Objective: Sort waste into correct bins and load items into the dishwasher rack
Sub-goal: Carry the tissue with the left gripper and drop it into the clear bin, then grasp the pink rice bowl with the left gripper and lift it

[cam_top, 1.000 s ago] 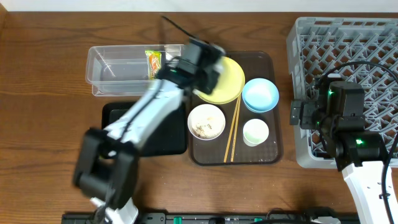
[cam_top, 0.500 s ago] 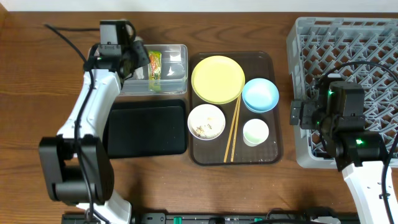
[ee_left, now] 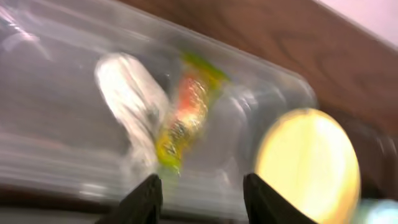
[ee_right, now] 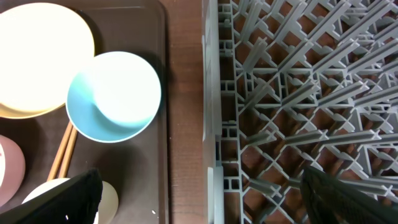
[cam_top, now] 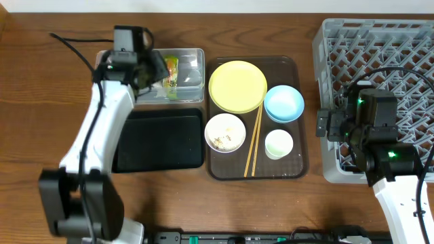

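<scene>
Left end effector (ee_left: 202,182) hangs open, empty, above the clear tub (cam_top: 194,68) holding wrapper (ee_left: 185,115) and tissue (ee_left: 129,93); rice scraps (cam_top: 222,141), dishes (cam_top: 237,86) and chopsticks (cam_top: 254,139) await, grey rack (cam_top: 380,41) apparently unloaded.

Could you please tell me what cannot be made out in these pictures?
- Left wrist: motion blur smears the wrapper and tissue in the tub.
- Overhead: the left arm hides the tub's left end.
- Overhead: scraps in the white bowl are too small to identify.
- Overhead: the picture's edge cuts off the rack.
</scene>
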You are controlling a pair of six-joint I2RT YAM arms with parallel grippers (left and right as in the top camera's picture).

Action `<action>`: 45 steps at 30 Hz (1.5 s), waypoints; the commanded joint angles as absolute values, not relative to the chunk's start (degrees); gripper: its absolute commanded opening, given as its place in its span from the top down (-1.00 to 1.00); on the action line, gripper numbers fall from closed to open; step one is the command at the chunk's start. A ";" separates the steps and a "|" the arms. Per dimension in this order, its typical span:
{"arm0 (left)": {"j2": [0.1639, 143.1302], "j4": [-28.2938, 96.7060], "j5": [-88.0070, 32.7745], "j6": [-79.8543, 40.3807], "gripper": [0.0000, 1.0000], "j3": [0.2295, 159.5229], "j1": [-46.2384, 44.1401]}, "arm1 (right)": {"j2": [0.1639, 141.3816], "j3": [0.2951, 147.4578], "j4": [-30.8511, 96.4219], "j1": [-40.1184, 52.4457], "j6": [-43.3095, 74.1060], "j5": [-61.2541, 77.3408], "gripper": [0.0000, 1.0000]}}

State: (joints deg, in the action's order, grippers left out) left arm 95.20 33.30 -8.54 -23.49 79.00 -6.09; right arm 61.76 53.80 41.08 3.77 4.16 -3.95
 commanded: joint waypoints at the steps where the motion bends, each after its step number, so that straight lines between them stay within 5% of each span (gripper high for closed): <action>1: 93.60 37.60 -8.47 -20.12 0.09 79.07 -12.23 | 61.52 55.00 41.15 3.22 4.67 -4.47 -0.99; 7: 96.44 40.66 -8.49 -20.88 -0.05 78.08 -23.88 | 61.52 55.00 41.23 3.22 4.69 -4.45 -0.98; 18: 107.74 39.35 -8.27 -28.99 -0.01 78.00 -39.03 | 61.52 55.00 41.67 3.25 4.69 -4.45 -0.99; 22: 111.55 37.82 -8.14 -29.71 0.07 78.00 -41.30 | 61.52 55.00 41.67 3.25 4.69 -4.45 -0.98; 36: 114.50 37.47 -8.08 -29.69 0.85 78.02 -42.46 | 61.52 55.00 41.80 3.22 4.67 -4.47 -0.99; 45: 106.37 42.33 -8.34 -23.90 0.88 78.65 -41.87 | 61.52 55.00 41.80 3.22 4.67 -4.49 -0.99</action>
